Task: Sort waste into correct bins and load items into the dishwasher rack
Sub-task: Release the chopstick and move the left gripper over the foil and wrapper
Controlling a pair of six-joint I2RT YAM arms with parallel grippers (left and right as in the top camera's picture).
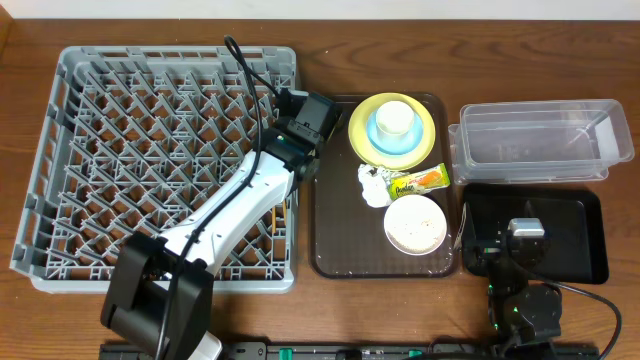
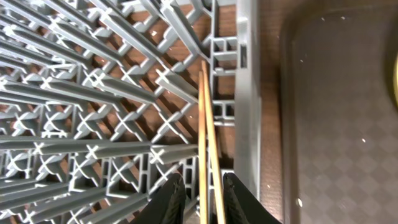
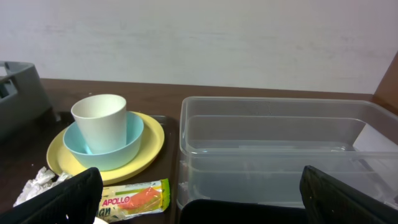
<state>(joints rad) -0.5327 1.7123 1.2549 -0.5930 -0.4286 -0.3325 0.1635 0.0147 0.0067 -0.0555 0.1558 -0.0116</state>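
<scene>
1. Wooden chopsticks (image 2: 209,143) lie in the rack (image 2: 93,93) by its wall, we guess so they can't roll; left fingers (image 2: 171,202) straddle them, barely parted.
2. Right fingers (image 3: 68,199) are wide apart, empty, over the black tray (image 1: 580,240).

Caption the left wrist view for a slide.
Left pincer straddles two wooden chopsticks running along the dishwasher rack side wall, with the brown serving tray just outside it.

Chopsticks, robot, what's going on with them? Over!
Left hand astride two thin wooden chopsticks, grip unclear. Chopsticks inside the grey plastic lattice rack, along its edge wall. Right hand open, empty. Nothing in the way.
</scene>
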